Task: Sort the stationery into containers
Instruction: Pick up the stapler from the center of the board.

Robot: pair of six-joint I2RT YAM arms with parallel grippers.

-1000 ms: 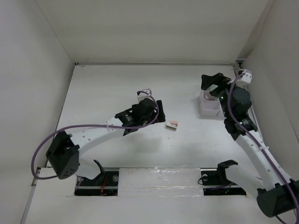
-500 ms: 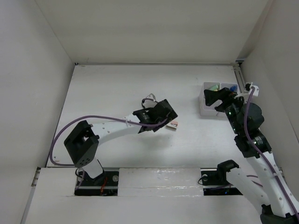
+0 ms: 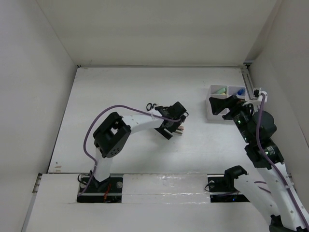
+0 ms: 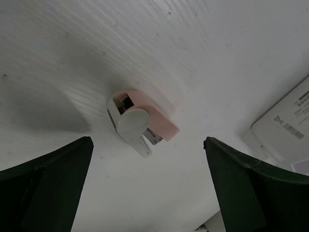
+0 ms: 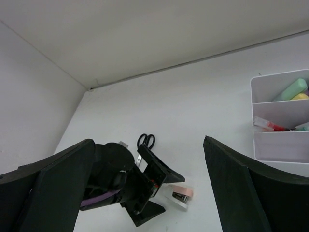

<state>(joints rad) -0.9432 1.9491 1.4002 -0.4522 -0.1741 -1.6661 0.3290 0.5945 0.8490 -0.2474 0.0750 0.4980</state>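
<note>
Organizer box point(image 4: 271, 129) label point(image 4: 293, 127) txt too small, illegible.

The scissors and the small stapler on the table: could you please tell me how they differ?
The scissors have black handles; the stapler is pink and white. The stapler lies just below the open left gripper, seen between its fingers; the scissors lie farther back, beyond that arm, with no gripper over them. Both rest on the table, outside the white box, and neither is held.
</note>
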